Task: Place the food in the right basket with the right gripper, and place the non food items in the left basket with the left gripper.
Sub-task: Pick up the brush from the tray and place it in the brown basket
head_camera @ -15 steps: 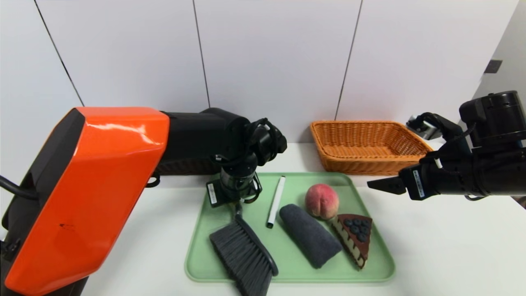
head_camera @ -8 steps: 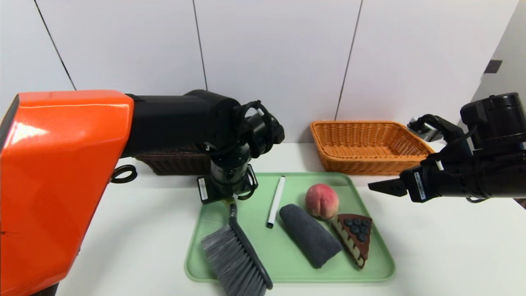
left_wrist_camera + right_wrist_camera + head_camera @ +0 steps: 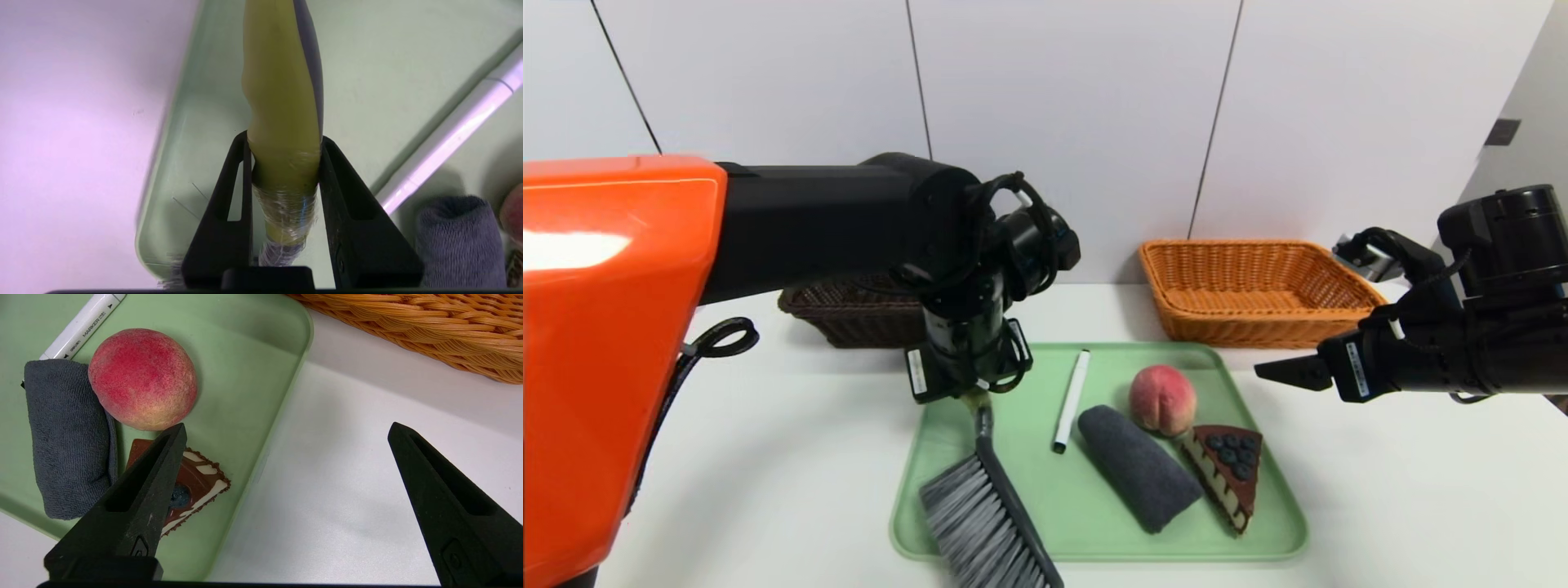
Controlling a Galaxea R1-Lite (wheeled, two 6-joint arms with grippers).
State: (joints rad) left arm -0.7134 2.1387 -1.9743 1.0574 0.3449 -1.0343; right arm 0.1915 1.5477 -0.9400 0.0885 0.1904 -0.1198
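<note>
With the left gripper [image 3: 282,179] clamped partway along the handle, the brush [image 3: 984,498] above the tray [image 3: 1258,539] can be swung over to the left basket [image 3: 849,314], while the right gripper [image 3: 282,506] is held wide apart.

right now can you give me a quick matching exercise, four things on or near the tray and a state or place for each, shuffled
Things:
1. brush
2. peach
3. marker
4. orange basket

States or places:
A. lying on the green tray, between brush handle and rolled grey towel
B. handle clamped in the left gripper
C. empty, behind the tray, to the right
D. beside the cake slice, ahead of the open right gripper

Pairs: 1-B, 2-D, 3-A, 4-C
</note>
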